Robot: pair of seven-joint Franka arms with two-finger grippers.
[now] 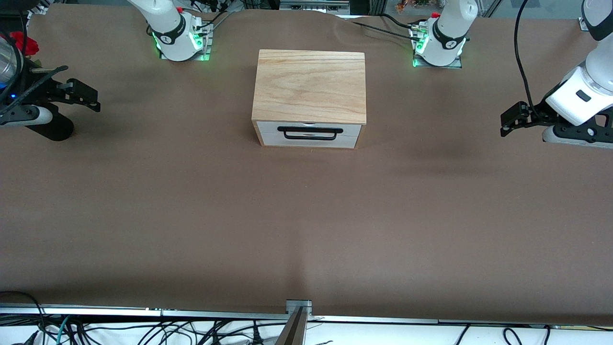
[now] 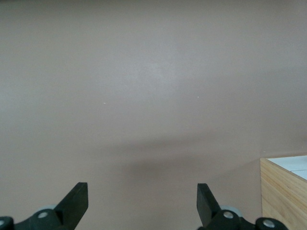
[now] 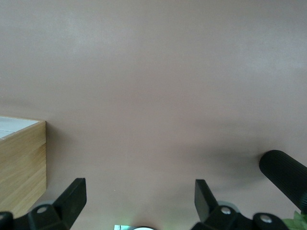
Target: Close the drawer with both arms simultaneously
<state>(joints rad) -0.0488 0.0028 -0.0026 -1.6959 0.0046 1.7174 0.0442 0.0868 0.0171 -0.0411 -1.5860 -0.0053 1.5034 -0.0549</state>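
Observation:
The drawer (image 1: 268, 134) has a white front panel with a black bar handle (image 1: 310, 130) and sits flush in the light-wood casing (image 1: 310, 86) in the middle of the table. My right gripper (image 1: 91, 98) is open and empty, high over the table at the right arm's end, well apart from the casing. My left gripper (image 1: 510, 122) is open and empty, high over the table at the left arm's end. In the left wrist view my left gripper (image 2: 142, 201) is over bare table, with a casing corner (image 2: 283, 191) at the edge. The right wrist view shows the same: my right gripper (image 3: 139, 199) and the casing (image 3: 21, 163).
A black ribbed cylinder (image 1: 53, 127) stands on the table below the right gripper, off to one side, and shows in the right wrist view (image 3: 283, 175). A red object (image 1: 24, 44) sits at the right arm's end. The arm bases (image 1: 179, 40) glow green. Cables (image 1: 143, 333) hang off the near table edge.

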